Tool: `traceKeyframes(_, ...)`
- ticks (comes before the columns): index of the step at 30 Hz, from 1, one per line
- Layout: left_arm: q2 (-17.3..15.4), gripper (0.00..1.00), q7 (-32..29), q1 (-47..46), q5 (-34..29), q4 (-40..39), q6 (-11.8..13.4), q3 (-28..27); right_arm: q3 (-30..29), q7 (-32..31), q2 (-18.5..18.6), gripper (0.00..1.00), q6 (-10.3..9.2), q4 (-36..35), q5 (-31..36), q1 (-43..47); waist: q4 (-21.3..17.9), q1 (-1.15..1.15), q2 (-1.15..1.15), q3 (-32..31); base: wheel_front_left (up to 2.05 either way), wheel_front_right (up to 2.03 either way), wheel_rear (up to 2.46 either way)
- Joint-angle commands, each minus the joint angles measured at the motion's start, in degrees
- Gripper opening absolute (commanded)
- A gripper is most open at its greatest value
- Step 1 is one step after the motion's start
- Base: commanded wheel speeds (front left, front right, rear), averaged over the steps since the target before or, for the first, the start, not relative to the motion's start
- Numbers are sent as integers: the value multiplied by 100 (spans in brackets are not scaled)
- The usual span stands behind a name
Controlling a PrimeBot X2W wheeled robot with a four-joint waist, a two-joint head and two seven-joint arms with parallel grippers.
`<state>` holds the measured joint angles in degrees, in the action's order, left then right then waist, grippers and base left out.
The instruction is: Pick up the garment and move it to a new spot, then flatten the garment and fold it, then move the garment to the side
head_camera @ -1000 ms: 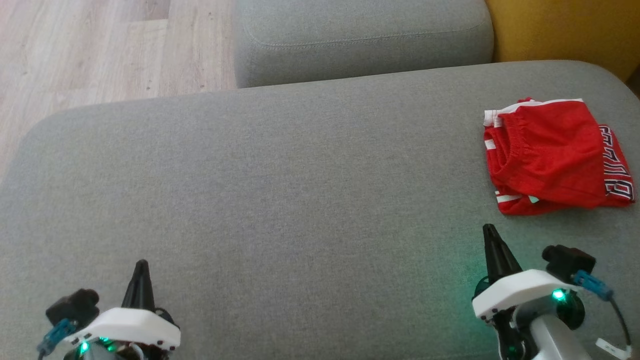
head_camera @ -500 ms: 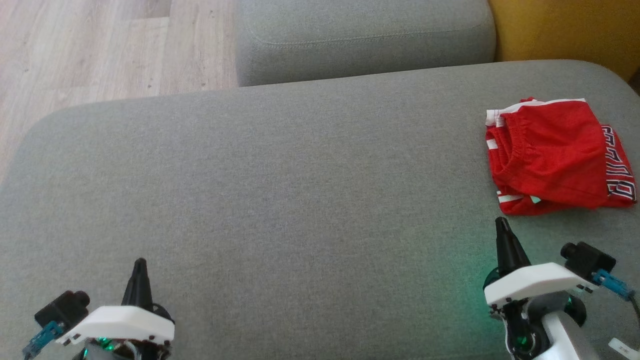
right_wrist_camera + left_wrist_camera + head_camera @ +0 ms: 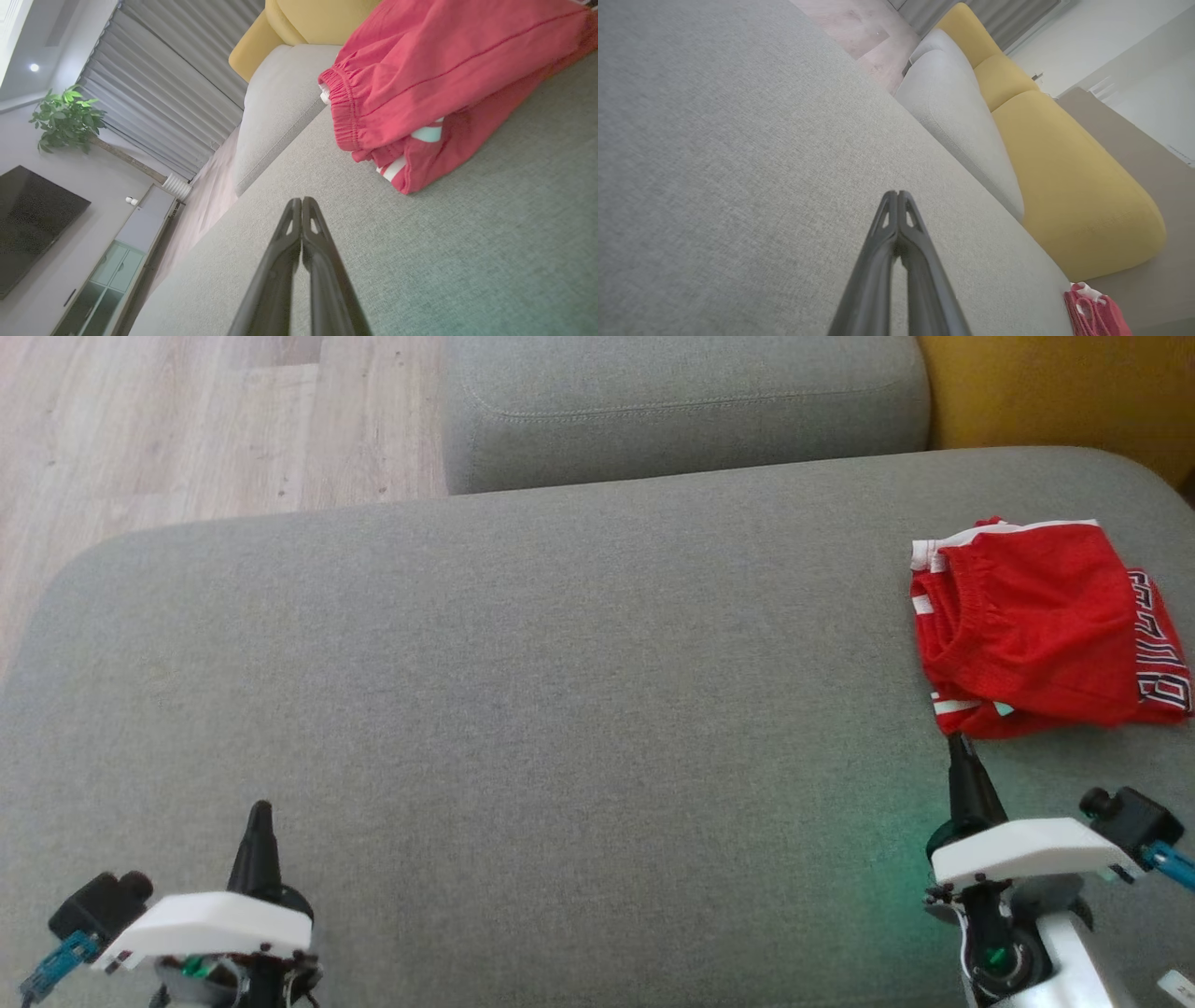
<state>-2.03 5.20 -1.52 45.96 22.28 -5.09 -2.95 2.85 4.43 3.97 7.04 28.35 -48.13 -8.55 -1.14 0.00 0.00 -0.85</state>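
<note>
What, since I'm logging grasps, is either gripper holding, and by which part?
Nothing. Left gripper and right gripper are shut, empty; the red shorts lie free.

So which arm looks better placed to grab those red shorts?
Right, probably. The right gripper, shut, points at the red shorts, just short of their near edge. The left gripper, also shut, sits far across the grey cushion.

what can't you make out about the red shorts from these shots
Lettering on the shorts: head view, partly under the top fold and too small to read.
Lower layers: head view, the top fold covers them.
Most of the shorts: left wrist view, cut off by the bottom edge.
Right gripper tip and hem: head view cannot settle contact; right wrist view shows couch between them.
</note>
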Motion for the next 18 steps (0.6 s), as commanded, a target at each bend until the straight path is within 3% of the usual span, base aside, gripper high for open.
traceKeyframes(1, -67, 0, -15, -297, 128, -216, -23, -147, -6, -23, -30, 0, 21, -240, -125, -107, 1, 0, 0, 1, 0, 0, 0)
traceKeyframes(18, -72, 0, -302, -340, 1242, -366, -77, -200, -238, -289, -49, 0, 27, -536, -1187, -22, 29, 0, 0, 26, 0, 0, 0)
